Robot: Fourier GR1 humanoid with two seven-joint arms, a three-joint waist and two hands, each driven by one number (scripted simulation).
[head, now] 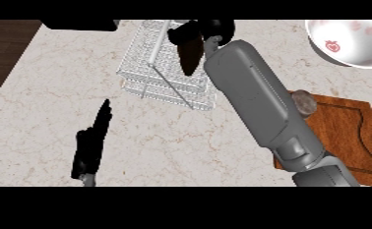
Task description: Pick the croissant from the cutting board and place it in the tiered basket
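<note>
- Nearest you, the left robot hand (pixel 93 142) rests low on the counter (pixel 65 75), fingers straight and released.
- At the right, the wooden cutting board (pixel 341 120) shows no croissant; a small greyish lump sits at its inner edge, identity unclear.
- Farther out, your right robot hand (pixel 195 39) hangs over the wire tiered basket (pixel 156 71); it grasps the croissant, which is plainly visible.
- I'd judge transport done, release pending.
- Beyond: pale marble surface, and a white bowl (pixel 345 41) at the far right.
</note>
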